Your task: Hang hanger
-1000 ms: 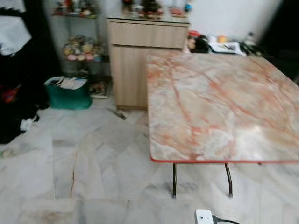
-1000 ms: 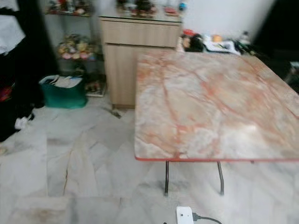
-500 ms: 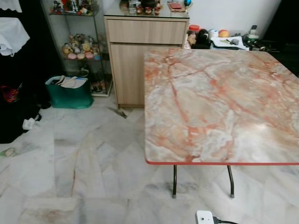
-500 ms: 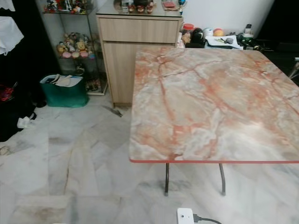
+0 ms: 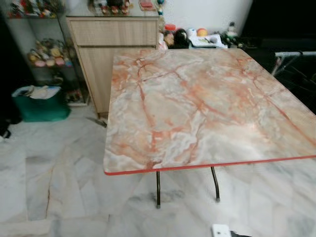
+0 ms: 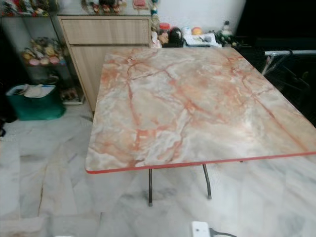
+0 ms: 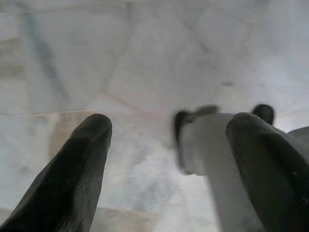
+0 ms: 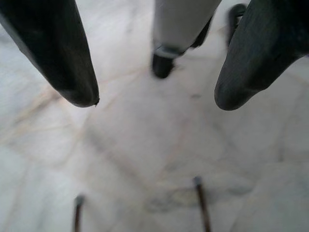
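Note:
My left gripper [image 7: 171, 123] hangs over the pale marble floor, its two black fingers [image 7: 77, 164] wide apart and open, holding nothing. My right gripper [image 8: 155, 100] is likewise open above the floor, with the table's thin metal legs [image 8: 200, 200] past its fingertips. A white and black part of my own leg [image 7: 205, 145] shows between the fingers. In the eye views a square table with a pink-veined marble top [image 5: 197, 103] and red edge stands straight ahead. A metal rack [image 5: 291, 61] stands at its far right corner.
A wooden cabinet [image 5: 113, 39] stands behind the table's left corner, with a glass shelf of figurines [image 5: 44, 52] and a green basket [image 5: 37, 101] to its left. Small clutter [image 5: 197, 37] lies behind the table. A white plug [image 5: 220, 230] is fixed to my own body.
The whole picture has shifted left, so the camera has turned right. The dark clothing at the left edge has left the view and the metal rack has come in at the right.

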`<state>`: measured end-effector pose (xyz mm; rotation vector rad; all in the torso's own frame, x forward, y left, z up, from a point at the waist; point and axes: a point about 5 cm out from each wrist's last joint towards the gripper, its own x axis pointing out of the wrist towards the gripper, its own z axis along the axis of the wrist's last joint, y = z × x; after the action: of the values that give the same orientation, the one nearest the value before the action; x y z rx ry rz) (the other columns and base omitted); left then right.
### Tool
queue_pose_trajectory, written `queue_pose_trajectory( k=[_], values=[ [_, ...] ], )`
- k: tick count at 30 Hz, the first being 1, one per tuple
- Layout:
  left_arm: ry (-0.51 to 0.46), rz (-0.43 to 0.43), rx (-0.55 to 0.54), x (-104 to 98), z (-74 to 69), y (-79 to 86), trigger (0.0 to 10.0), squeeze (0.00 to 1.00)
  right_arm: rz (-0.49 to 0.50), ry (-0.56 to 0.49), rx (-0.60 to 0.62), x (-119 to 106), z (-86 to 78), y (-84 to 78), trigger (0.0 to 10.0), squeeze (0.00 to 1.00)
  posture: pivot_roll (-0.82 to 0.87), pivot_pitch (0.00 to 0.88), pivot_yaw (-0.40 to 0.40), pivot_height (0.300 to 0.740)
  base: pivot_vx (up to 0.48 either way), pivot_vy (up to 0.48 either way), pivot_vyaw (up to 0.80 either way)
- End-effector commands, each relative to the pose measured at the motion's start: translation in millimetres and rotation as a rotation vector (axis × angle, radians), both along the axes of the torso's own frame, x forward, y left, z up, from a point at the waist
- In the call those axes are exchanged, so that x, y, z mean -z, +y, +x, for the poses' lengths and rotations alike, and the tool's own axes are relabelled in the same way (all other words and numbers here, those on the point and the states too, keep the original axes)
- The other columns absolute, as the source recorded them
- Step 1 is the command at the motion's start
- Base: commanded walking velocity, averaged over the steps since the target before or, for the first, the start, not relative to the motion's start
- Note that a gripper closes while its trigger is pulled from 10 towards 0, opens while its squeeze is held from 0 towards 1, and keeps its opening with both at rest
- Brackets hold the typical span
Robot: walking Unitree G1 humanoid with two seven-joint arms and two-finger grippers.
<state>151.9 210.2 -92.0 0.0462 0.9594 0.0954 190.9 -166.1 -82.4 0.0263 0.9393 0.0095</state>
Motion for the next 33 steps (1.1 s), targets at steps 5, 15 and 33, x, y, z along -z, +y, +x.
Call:
queue_pose_trajectory(
  k=[5, 15, 33],
  values=[
    [0.272, 0.059, 0.059, 13.6, -94.5, 47.9, 10.0, 0.0, 0.061, 0.121, 0.095, 16.3, -42.4, -22.7, 10.0, 0.0, 0.03, 0.105, 0.019, 0.74, 0.0, -0.48, 0.0],
    [0.27, 0.059, 0.057, 13.5, -94.5, 48.0, 10.0, 0.0, 0.046, 0.132, 0.073, 18.1, -45.4, -17.7, 10.0, 0.0, 0.03, 0.104, 0.02, 0.74, 0.0, -0.48, 0.0],
    [0.27, 0.059, 0.057, 13.5, -94.5, 48.0, 10.0, 0.0, 0.046, 0.132, 0.073, 18.1, -45.4, -17.7, 10.0, 0.0, 0.03, 0.104, 0.02, 0.74, 0.0, -0.48, 0.0]
  ],
)
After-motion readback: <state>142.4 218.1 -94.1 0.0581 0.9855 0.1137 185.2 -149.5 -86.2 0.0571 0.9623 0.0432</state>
